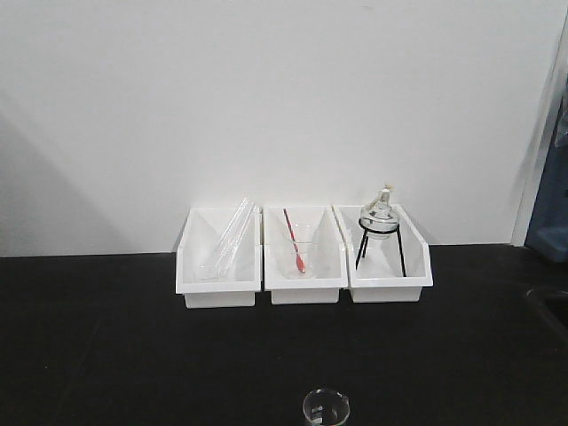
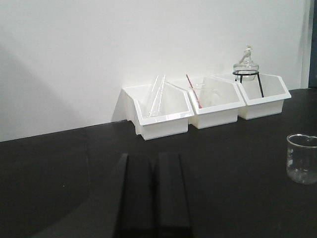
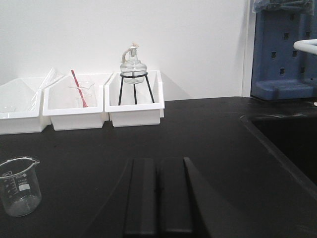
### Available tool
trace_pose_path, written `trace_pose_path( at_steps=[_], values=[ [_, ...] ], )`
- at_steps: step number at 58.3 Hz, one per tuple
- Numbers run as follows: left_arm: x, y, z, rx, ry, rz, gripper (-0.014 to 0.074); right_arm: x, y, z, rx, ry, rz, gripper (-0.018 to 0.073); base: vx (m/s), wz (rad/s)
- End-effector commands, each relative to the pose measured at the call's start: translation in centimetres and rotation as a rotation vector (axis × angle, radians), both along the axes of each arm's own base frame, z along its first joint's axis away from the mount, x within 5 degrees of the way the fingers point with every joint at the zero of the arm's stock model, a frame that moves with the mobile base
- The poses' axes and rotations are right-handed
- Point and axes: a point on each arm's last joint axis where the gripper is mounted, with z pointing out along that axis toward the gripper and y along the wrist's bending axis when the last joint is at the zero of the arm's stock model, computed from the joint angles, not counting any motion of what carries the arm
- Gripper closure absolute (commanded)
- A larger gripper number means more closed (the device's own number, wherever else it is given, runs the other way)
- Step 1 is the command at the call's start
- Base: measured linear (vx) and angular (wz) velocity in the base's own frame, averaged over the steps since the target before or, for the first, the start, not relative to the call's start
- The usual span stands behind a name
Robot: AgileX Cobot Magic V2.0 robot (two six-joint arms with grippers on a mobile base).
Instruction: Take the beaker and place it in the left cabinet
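Glass, upright and empty, the beaker [image 3: 20,186] stood on the black counter [image 1: 133,355] between the arms, right of the clenched left jaws and left of the clenched right jaws, seemingly equally near.

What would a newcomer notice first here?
Three white bins line up against the wall on the black bench: glass tubes in the left one, a red rod in the middle, a flask on a tripod in the right. The beaker stands alone and upright nearer the robot, roughly before the middle bin. The left end effector and right end effector sit shut and empty.
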Motion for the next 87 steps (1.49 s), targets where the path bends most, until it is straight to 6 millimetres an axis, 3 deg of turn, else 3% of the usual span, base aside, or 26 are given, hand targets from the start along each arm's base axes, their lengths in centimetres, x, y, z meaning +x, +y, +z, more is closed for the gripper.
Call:
trace_pose_path(
  at_steps=[1,19,27,36,42,51,57,64,72,79,87],
  values=[
    [-0.1,0.0,0.3,-0.034,-0.081,-0.002,0.0596,-0.1,0.0,0.7,-0.012,-0.099,0.0,0.0565,0.0,0.0],
    [-0.1,0.0,0.3,-0.034,-0.081,-0.002,0.0596,-0.1,0.0,0.9,-0.006,-0.117,0.002,0.0565,0.0,0.0],
    [-0.1,0.0,0.3,-0.034,-0.081,-0.002,0.0596,-0.3,0.0,2.3,0.003,-0.16,0.002,0.0565,0.0,0.0],
    [-0.1,0.0,0.3,-0.034,-0.081,-0.002,0.0596,-0.6,0.0,6.1,0.005,-0.215,0.002,0.0565,0.0,0.0],
    [-0.1,0.0,0.3,-0.034,-0.081,-0.002,0.0596,0.4,0.1,9.5,-0.025,-0.216,0.001,0.0565,0.0,0.0],
    [-0.1,0.0,0.3,-0.034,-0.081,-0.002,0.0596,4.3,0.3,14.3,-0.061,-0.263,0.018,0.0565,0.0,0.0],
    [-0.1,0.0,0.3,-0.034,-0.081,-0.002,0.0596,7.7,0.5,16.3,-0.051,-0.31,0.038,0.0565,0.0,0.0],
    [-0.1,0.0,0.3,-0.034,-0.081,-0.002,0.0596,10.4,0.6,16.9,-0.048,-0.3,0.046,0.0565,0.0,0.0],
    [-0.1,0.0,0.3,-0.034,-0.081,-0.002,0.0596,12.5,0.7,16.2,-0.046,-0.258,0.051,0.0559,0.0,0.0],
    [-0.1,0.0,0.3,-0.034,-0.081,-0.002,0.0596,13.2,0.7,15.4,-0.047,-0.196,0.048,0.0536,0.0,0.0],
    [-0.1,0.0,0.3,-0.034,-0.081,-0.002,0.0596,13.3,0.7,15.1,-0.048,-0.17,0.046,0.0447,0.0,0.0]
  ],
)
